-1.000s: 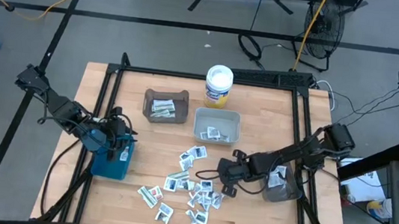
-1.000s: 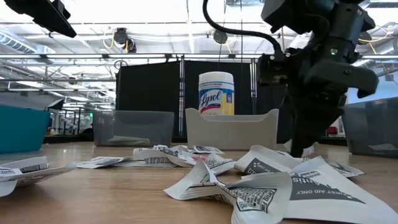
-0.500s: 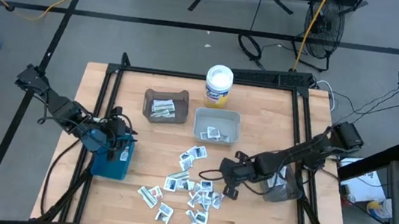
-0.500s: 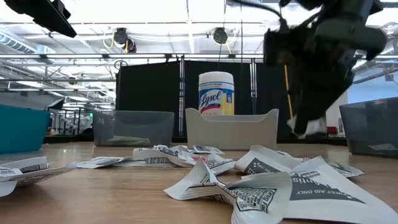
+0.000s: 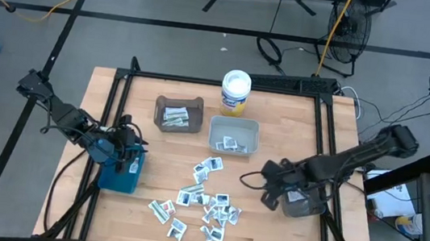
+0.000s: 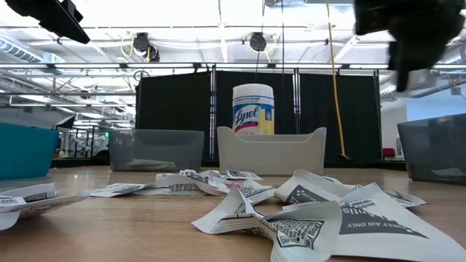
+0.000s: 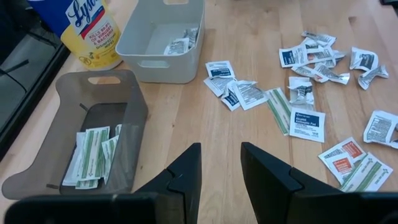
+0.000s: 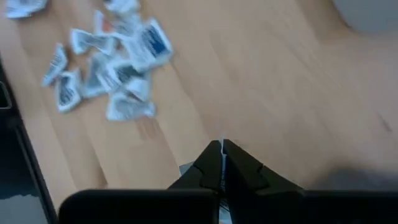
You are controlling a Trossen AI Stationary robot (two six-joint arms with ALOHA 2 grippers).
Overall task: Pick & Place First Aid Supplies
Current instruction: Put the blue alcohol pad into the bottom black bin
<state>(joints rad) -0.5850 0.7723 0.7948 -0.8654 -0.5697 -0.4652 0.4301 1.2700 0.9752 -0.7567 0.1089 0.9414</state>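
Observation:
The first aid supplies (image 5: 206, 199) lie as several small white packets on the wooden table (image 5: 266, 240), also in the low view (image 6: 306, 211) and the left wrist view (image 7: 298, 93). My right gripper (image 5: 269, 198) is shut, raised above the table just right of the pile, beside a grey bin (image 5: 303, 203). A pale sliver of a packet (image 8: 185, 168) shows beside its fingers (image 8: 239, 163). My left gripper (image 7: 221, 168) stands open and empty over a teal bin (image 5: 121, 171) at the left. My right gripper pinches a small pale packet between its two shut fingers, which slant steeply down. Only one edge of the packet (image 8: 185, 168) shows beside the fingers; the fingers hide the rest. The packet is lifted clear of the table.
A brown see-through bin (image 5: 177, 115) holds green-striped strips (image 7: 93, 152). A white bin (image 5: 234, 135) holds a few packets. A white tub with a blue-yellow label (image 5: 235, 90) stands at the far edge. A black frame (image 5: 329, 150) borders the table.
My right gripper has risen from the right side of the pile with a white packet shut between its fingers. It has moved up and toward the table's right edge, toward the grey bin, rolling as it went. The packet is now lifted clear.

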